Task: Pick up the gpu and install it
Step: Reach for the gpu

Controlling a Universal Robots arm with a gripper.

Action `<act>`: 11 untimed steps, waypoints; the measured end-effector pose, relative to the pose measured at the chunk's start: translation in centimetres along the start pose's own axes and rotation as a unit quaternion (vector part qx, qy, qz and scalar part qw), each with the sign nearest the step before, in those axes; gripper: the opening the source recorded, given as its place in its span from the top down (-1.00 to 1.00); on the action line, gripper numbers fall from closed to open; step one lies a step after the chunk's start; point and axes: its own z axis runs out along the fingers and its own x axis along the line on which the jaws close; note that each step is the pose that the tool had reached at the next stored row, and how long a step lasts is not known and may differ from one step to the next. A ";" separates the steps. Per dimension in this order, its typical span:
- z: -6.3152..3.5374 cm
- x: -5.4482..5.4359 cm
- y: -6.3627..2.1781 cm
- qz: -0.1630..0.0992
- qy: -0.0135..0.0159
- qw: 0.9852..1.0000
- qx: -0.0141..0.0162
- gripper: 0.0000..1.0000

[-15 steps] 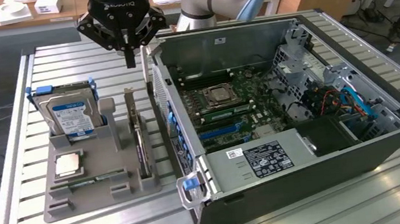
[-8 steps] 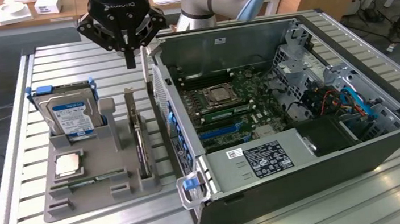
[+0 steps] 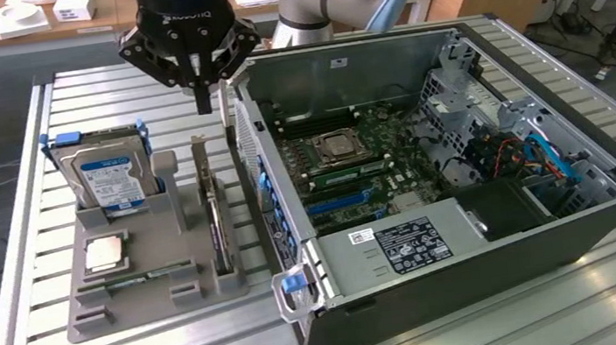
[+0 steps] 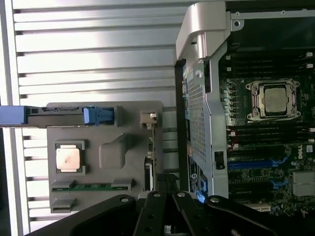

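Note:
The gpu (image 3: 217, 228) stands on its long edge in a slot at the exterior view's right side of the grey holder (image 3: 125, 314), its silvery bracket end toward the back. My gripper (image 3: 204, 106) hangs above the card's back end, a little clear of it, fingers shut together and holding nothing. In the wrist view the gpu (image 4: 150, 147) appears edge-on as a thin strip beside the computer case, with the gripper (image 4: 165, 189) over its end. The open computer case (image 3: 294, 253) lies just to the exterior view's right of the holder, blue card slots (image 3: 342, 202) showing on its motherboard.
In the holder also stand a silver hard drive (image 3: 108, 175) with a blue-white label, a processor chip (image 3: 104, 253) and a narrow memory stick (image 3: 139, 280). The case's side wall (image 3: 253, 157) rises close beside the gpu. The table (image 3: 98, 92) has ribbed aluminium slats.

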 end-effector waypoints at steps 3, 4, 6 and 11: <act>-0.03 0.0 -0.63 0.000 0.000 1.000 0.000 0.79; -0.04 -0.1 -0.83 0.000 0.000 1.000 0.000 0.79; -0.05 -0.1 -1.23 0.000 0.000 1.000 0.000 0.79; -0.09 -0.1 -1.99 0.000 0.000 1.000 0.000 0.79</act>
